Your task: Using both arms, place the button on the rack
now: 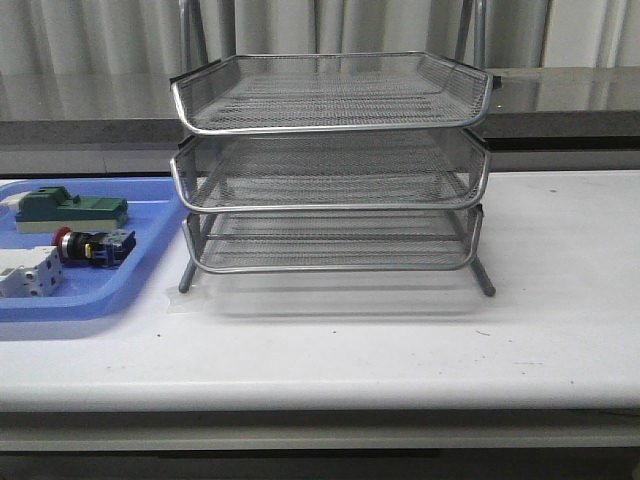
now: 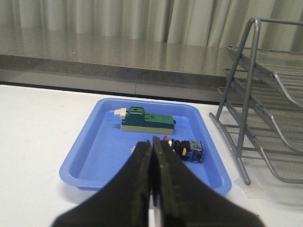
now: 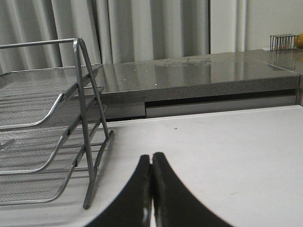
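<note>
Nothing done yet: the button (image 1: pixel 92 246) lies in the blue tray (image 1: pixel 150 215), the rack (image 1: pixel 330 165) holds nothing, and my left gripper (image 2: pixel 152 147) and right gripper (image 3: pixel 151 161) are both closed, empty.

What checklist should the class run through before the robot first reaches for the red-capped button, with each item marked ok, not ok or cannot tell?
1. Button lies in the blue tray, in plain view: ok.
2. Button has room around it, apart from the green block and the white block: ok.
3. Left hand open for a grasp: not ok, fingers shut.
4. Right hand open to help: not ok, fingers shut.
5. Rack upright, all three tiers free of objects: ok.
6. Which tier is meant: cannot tell.
</note>
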You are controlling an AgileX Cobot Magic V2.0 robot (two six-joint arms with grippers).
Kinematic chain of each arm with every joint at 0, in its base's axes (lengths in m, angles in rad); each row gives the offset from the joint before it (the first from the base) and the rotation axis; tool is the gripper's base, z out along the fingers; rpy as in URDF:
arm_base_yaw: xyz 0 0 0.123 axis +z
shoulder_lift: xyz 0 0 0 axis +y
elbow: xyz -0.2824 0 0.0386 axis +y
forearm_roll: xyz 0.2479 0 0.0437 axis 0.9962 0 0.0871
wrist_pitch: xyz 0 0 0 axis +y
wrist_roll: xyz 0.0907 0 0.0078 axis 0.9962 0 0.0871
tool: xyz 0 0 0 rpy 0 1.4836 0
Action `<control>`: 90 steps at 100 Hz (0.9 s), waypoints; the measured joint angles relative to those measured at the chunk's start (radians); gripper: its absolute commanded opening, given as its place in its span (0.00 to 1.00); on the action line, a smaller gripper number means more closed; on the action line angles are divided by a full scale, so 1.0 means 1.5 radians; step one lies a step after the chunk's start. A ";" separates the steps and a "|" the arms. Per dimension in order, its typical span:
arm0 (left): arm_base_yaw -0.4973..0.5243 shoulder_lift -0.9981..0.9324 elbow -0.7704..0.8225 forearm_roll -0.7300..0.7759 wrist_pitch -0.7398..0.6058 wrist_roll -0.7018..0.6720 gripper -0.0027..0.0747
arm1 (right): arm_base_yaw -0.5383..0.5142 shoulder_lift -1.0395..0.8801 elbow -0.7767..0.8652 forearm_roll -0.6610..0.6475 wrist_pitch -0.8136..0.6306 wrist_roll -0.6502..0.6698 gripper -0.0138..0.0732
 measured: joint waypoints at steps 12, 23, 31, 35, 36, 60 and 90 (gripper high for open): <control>0.000 0.000 0.000 0.000 0.000 0.000 0.01 | 0.000 0.000 0.000 0.000 0.000 0.000 0.09; 0.000 0.000 0.000 0.000 0.000 0.000 0.01 | 0.000 0.000 0.000 0.000 0.000 0.000 0.09; 0.000 0.000 0.000 0.000 0.000 0.000 0.01 | 0.000 0.000 0.000 0.000 0.000 0.000 0.09; 0.000 0.000 0.000 0.000 0.000 0.000 0.01 | 0.000 0.000 0.000 0.000 0.000 0.000 0.09; 0.000 0.000 0.000 0.000 0.000 0.000 0.01 | 0.000 0.000 0.000 0.000 0.000 0.000 0.09; 0.000 0.000 0.000 0.000 0.000 0.000 0.01 | 0.000 0.000 0.000 0.000 -0.002 0.000 0.09; 0.000 0.000 0.000 0.000 0.000 0.000 0.01 | 0.000 0.000 0.000 0.000 -0.052 0.000 0.09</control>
